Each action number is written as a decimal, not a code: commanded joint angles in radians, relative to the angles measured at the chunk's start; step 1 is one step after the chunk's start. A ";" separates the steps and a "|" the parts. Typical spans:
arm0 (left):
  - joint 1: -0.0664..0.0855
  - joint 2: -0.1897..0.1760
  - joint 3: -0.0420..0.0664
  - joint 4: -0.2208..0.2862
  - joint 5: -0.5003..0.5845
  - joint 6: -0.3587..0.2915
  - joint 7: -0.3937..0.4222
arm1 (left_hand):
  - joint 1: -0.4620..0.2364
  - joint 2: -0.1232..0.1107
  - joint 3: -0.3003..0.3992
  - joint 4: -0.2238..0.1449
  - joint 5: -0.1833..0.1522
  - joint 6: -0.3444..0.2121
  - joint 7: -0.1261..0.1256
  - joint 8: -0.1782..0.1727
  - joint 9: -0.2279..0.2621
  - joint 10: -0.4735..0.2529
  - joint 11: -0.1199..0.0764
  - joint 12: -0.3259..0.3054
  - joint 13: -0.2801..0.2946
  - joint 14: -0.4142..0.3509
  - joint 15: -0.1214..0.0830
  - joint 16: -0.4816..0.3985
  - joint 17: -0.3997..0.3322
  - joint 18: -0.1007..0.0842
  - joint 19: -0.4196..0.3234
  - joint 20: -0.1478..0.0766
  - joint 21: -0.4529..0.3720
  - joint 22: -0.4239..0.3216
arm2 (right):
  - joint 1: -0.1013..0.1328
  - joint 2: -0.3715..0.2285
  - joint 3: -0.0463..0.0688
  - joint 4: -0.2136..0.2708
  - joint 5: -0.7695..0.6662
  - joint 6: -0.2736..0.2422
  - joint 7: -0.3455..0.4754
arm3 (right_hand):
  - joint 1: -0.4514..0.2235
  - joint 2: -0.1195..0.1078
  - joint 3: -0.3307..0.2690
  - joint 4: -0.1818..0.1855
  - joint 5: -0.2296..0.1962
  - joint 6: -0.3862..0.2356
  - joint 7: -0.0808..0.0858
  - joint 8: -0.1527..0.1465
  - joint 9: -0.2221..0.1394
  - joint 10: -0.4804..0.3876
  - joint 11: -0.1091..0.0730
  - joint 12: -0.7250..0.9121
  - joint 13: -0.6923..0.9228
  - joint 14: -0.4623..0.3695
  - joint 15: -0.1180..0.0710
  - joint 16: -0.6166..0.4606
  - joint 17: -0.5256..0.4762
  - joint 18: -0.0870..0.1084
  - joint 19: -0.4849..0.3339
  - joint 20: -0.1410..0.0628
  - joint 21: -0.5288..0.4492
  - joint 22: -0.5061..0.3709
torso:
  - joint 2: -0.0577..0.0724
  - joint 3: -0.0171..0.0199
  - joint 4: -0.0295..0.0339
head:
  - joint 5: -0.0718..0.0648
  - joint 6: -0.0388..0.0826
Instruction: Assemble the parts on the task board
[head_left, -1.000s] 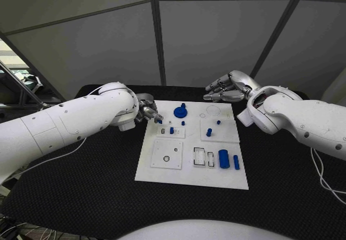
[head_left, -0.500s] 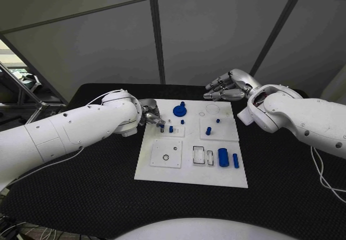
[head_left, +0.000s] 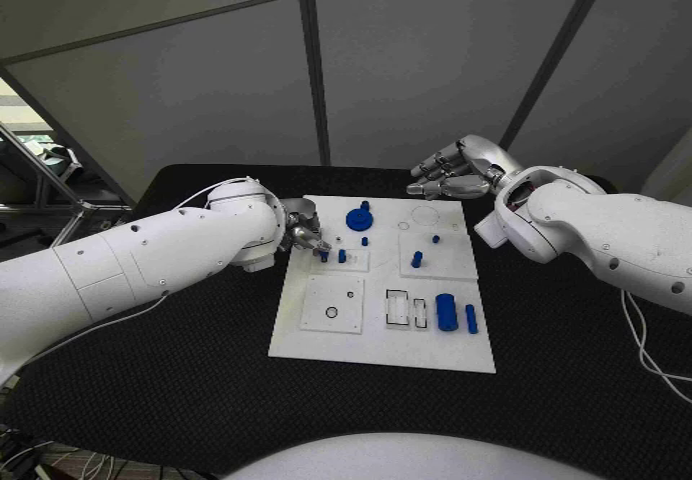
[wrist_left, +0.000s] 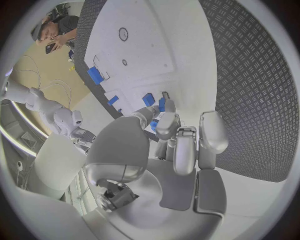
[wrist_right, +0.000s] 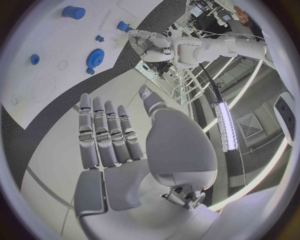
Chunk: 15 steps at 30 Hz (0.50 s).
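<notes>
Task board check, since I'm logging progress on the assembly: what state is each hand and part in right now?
Left hand: at the board's left edge, fingertips pinching a small blue part.
Right hand: empty, fingers apart, beyond the board's far edge.
Task board: flat on the table.
Blue gear: lying flat on the board.
Blue cylinder: lying on its side.

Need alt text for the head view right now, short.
The left hand works at the task board's upper left corner beside small blue parts. The right hand, holding nothing, hovers beyond the board's far edge.
</notes>
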 joint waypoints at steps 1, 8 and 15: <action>0.001 0.004 0.000 -0.004 -0.012 0.067 0.010 | 0.005 0.000 0.171 -0.174 0.006 0.006 -0.004 0.006 0.001 0.005 -0.004 0.003 0.041 0.092 -0.005 0.006 0.226 -0.032 0.003 0.000 -0.001 -0.001 | 0.002 0.000 0.001 0.001 0.004 0.005 0.012 | 0.000 0.013 0.001 -0.004 0.003 0.001 0.004 -0.004 -0.001 -0.007 0.002 0.005 -0.001 -0.002 -0.002 -0.002 -0.001 0.010 0.004 0.004 -0.007 -0.001 | 0.000 0.0000 0.0005 | 0.001 -0.002; 0.001 0.011 0.000 -0.015 -0.012 0.078 0.009 | 0.005 -0.002 0.171 -0.175 0.006 0.007 -0.004 0.006 0.001 0.005 -0.004 0.003 0.041 0.092 -0.005 0.006 0.226 -0.032 0.003 0.000 -0.001 -0.002 | 0.002 0.001 0.001 0.001 0.004 0.006 0.012 | -0.001 0.013 0.001 -0.004 0.003 0.001 0.004 -0.004 -0.001 -0.008 0.002 0.005 -0.001 -0.002 -0.002 -0.002 -0.001 0.010 0.005 0.004 -0.007 -0.002 | 0.000 0.0000 0.0010 | 0.001 -0.005; 0.001 0.013 0.000 -0.021 -0.012 0.077 0.008 | 0.005 -0.002 0.171 -0.175 0.006 0.007 -0.004 0.006 0.001 0.005 -0.004 0.003 0.041 0.092 -0.005 0.006 0.226 -0.032 0.003 0.000 -0.001 -0.002 | 0.002 0.000 0.001 0.001 0.004 0.005 0.012 | -0.001 0.013 0.000 -0.004 0.003 0.000 0.004 -0.004 -0.001 -0.008 0.002 0.005 -0.001 -0.002 -0.002 -0.002 -0.002 0.010 0.005 0.004 -0.007 -0.002 | -0.001 -0.0006 0.0005 | 0.001 -0.006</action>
